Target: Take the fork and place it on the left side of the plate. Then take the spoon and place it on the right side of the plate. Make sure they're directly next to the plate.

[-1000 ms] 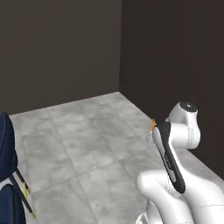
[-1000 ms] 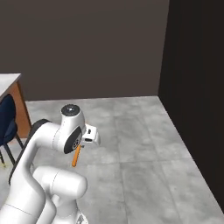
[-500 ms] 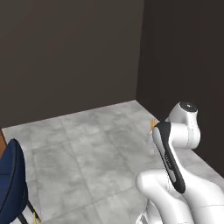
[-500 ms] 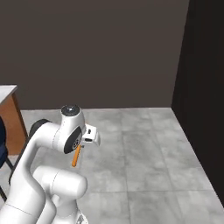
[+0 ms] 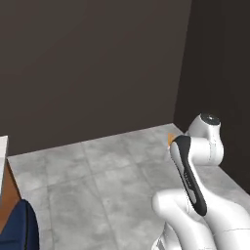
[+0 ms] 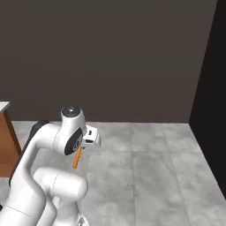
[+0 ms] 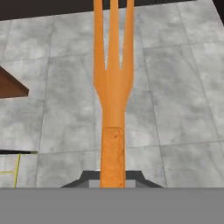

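while folded back high over its own base, clamps the fork (image 7: 113, 100) by the upper handle, the gripper (image 7: 113, 181) pinched narrow on it. seen from the hand view as a long orange shaft running straight up the middle, three tines splayed toward the top edge, handle sunk between the dark finger tips (image 7: 135, 179) at the bottom. hangs over grey tiled floor (image 7: 175, 109), nothing under the tines but tile. in the right base view, shows as a short orange stick (image 6: 77, 157) slanting down and a little leftward from the hand, just under the white camera block, held well above the floor (image 6: 154, 163). in the left base view, shows just a small orange tip (image 5: 171, 138) peeking out beside the arm's upper link, the rest hidden behind the white body. faces a dark wall (image 6: 114, 57) with a still darker panel (image 6: 212, 88) at the right side of the right base view. brown wooden cabinet side (image 6: 5, 141) under a pale top at the far left of the right base view; the same brown corner (image 7: 11, 85) at the left edge of the hand view. dark blue rounded shape (image 5: 17, 229) low at the left corner of the left base view, next to a brown edge; cannot tell what it is.
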